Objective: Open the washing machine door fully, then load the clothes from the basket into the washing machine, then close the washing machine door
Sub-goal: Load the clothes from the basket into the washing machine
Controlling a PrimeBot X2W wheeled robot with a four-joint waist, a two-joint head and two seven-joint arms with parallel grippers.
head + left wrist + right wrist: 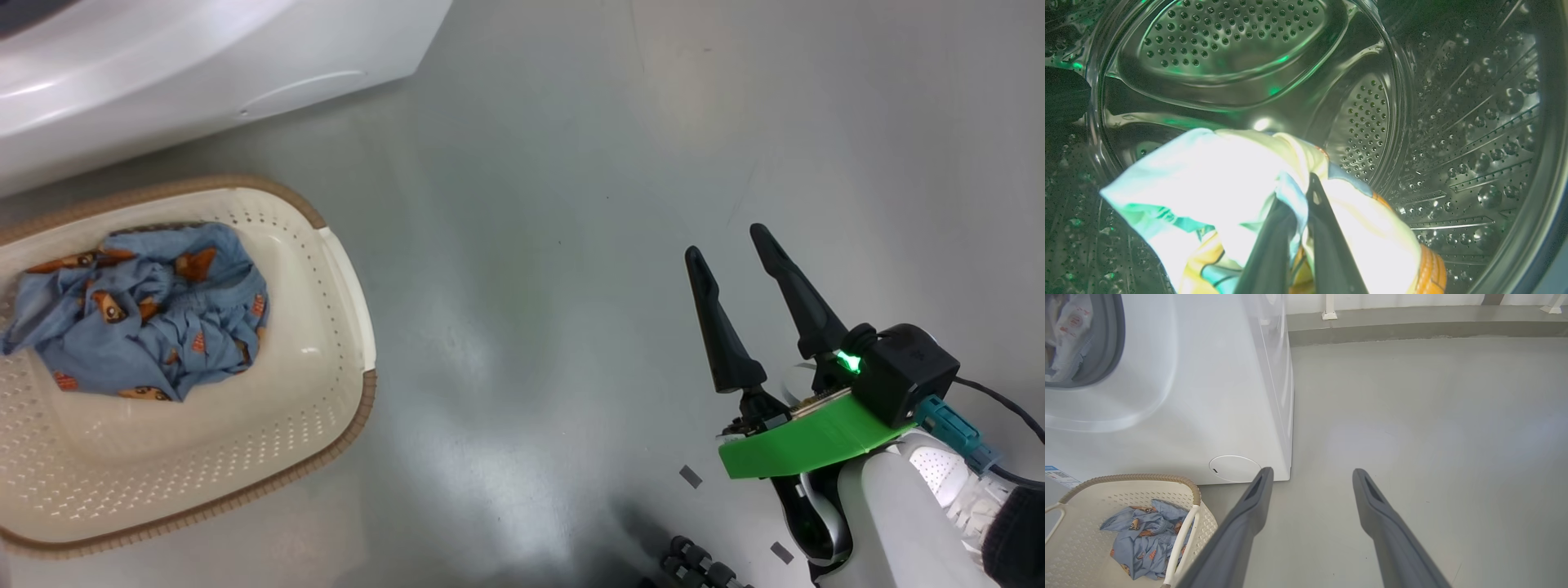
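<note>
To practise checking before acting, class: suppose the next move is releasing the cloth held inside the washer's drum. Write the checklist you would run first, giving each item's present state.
1. The left fingers are inside the drum: ok, steel wall all around.
2. The left fingers are shut on the cloth: ok.
3. The cloth is wholly past the gasket: cannot tell.
4. The right fingers are open, over floor, apart from the basket: ok.
5. The basket is emptied: not ok, blue clothes lie in it.
6. The washing machine door is fully open: cannot tell.

Blue printed clothes (139, 314) bunched in cream basket (314, 306), pale cloth (1216, 171), perhaps cream, inside washing machine (1474, 122)
</note>
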